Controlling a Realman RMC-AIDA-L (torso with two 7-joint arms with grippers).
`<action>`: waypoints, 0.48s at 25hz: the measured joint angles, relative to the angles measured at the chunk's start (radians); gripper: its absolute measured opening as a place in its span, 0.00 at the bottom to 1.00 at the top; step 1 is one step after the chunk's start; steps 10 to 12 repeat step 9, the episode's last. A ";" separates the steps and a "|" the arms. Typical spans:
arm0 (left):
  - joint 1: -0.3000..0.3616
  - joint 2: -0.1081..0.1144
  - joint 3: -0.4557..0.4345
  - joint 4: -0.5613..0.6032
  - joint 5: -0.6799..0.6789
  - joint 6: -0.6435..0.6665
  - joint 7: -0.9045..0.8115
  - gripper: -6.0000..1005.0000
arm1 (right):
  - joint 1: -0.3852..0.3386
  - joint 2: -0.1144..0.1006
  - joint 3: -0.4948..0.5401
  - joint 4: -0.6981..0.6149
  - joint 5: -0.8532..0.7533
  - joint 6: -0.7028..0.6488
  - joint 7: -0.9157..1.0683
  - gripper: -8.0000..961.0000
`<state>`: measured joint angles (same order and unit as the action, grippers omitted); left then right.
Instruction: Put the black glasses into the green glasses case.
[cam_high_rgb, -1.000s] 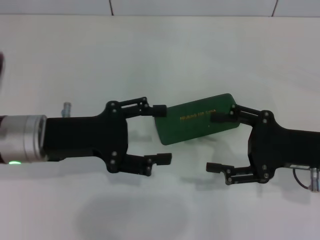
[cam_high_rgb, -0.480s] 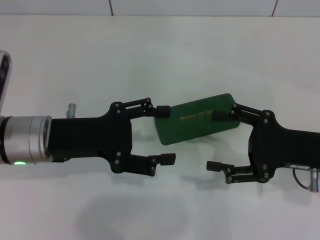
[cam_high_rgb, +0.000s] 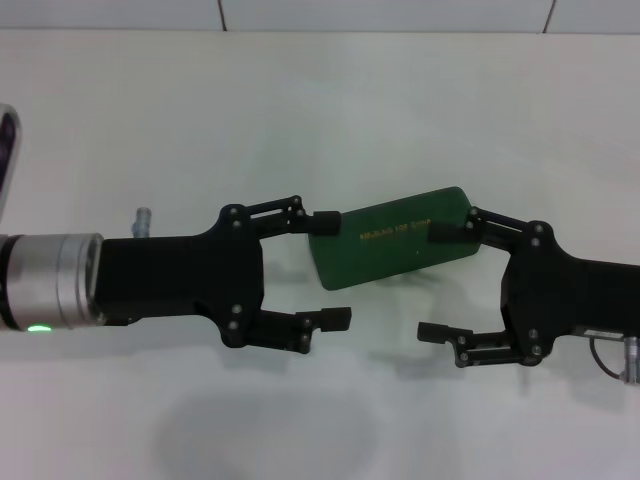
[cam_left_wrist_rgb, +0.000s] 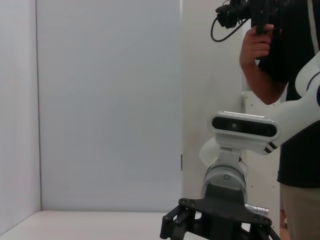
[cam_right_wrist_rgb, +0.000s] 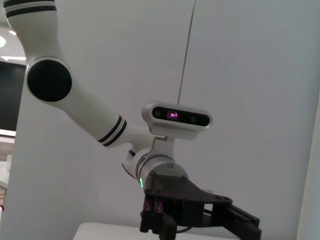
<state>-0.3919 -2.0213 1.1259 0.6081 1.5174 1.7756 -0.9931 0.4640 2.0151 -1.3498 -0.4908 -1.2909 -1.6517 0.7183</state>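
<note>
Both claws are out over the white table (cam_high_rgb: 330, 110), fingers spread wide apart, facing each other across the middle of the scene. Left gripper (cam_high_rgb: 332, 268) reaches in from nine o'clock, its far finger (cam_high_rgb: 318, 220) tipped right at the far-left corner of the green glasses case (cam_high_rgb: 395, 237), its near finger hanging over bare table. Right gripper (cam_high_rgb: 436, 282) comes in from three o'clock, mirroring it: far finger (cam_high_rgb: 445, 232) lying across the case's right end, near finger well short of the case. Neither one is clamped on anything. The case sits between them, just past centre toward twelve, lid down flat with the gold lettering showing, skewed so its right end points between two and three o'clock. My read: the two arms bracket it this way so one can steady the shell while the other lifts the lid. The black glasses? Nowhere to be seen in any view; the wrist cameras show only the opposite arm and a person (cam_left_wrist_rgb: 295, 90) standing behind.
</note>
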 joint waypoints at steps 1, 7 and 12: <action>0.002 0.002 0.000 0.002 0.000 0.001 0.000 0.88 | -0.002 -0.001 0.000 0.000 0.000 -0.001 0.000 0.90; 0.025 0.009 -0.026 0.006 0.001 0.006 -0.002 0.88 | -0.006 -0.001 0.000 -0.001 -0.005 0.006 -0.003 0.90; 0.030 0.010 -0.026 0.007 0.002 0.007 -0.003 0.88 | -0.006 -0.001 0.000 -0.001 -0.007 0.007 -0.004 0.90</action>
